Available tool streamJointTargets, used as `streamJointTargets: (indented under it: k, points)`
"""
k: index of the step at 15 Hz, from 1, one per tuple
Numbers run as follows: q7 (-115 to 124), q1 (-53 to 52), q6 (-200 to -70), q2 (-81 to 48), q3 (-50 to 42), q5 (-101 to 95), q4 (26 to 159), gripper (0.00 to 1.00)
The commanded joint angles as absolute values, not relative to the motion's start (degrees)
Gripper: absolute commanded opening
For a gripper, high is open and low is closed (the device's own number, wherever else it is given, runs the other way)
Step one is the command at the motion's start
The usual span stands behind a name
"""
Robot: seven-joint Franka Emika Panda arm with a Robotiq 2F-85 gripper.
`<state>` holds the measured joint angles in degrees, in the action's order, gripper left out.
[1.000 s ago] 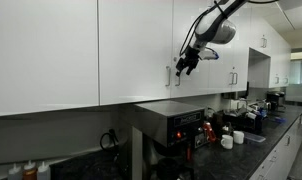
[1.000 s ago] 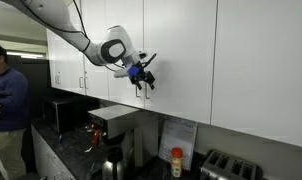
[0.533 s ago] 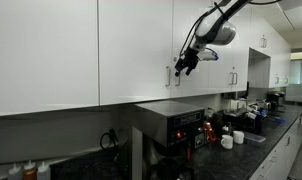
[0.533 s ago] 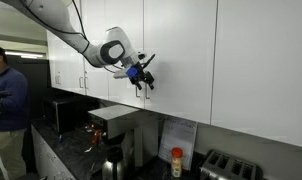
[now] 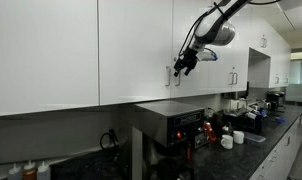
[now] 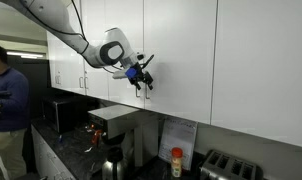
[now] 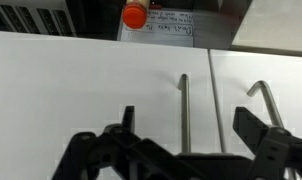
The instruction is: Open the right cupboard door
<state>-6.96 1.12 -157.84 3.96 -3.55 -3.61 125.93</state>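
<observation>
- In both exterior views the gripper [image 5: 183, 66] is raised against the white upper cupboards, at the seam where two doors meet.
- In the wrist view its fingers [image 7: 127, 128] are spread wide, so the jaws are released with nothing pinched.
- A straight bar handle [image 7: 185, 110] runs toward 12 o'clock out of the gap between them; whether either finger touches it is hard to tell.
- The right cupboard door [image 6: 181, 60] is shut, flush with its neighbours, at 3 o'clock of the gripper.
- A bent handle [image 7: 261, 100] lies at 3 o'clock of the bar, across the seam.
- An orange-capped bottle [image 7: 135, 16] shows at 11 o'clock.
- A coffee machine [image 5: 171, 125] stands at 6 o'clock of the gripper.
</observation>
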Motion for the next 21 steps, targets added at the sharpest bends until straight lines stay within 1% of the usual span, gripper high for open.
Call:
streamJointTargets:
  k: [1,6,11,13,14,15,21]
  points:
    - [-5.8,1.6,-160.1,3.0,-3.2,-3.7,126.2,0.74]
    - [-3.6,1.7,-161.6,2.9,-3.3,-3.1,126.2,0.37]
    - [-2.9,1.6,-162.9,3.1,-3.3,-1.8,126.5,0.04]
    - [-3.6,1.3,-162.5,3.5,-3.3,-0.3,126.8,0.0]
    - [-4.7,1.0,-161.7,4.0,-3.5,2.5,127.1,0.0]
    - [-6.8,0.4,-161.0,4.6,-4.2,5.1,127.4,0.03]
    - [-24.6,0.4,-155.1,12.5,-6.0,18.8,132.0,0.03]
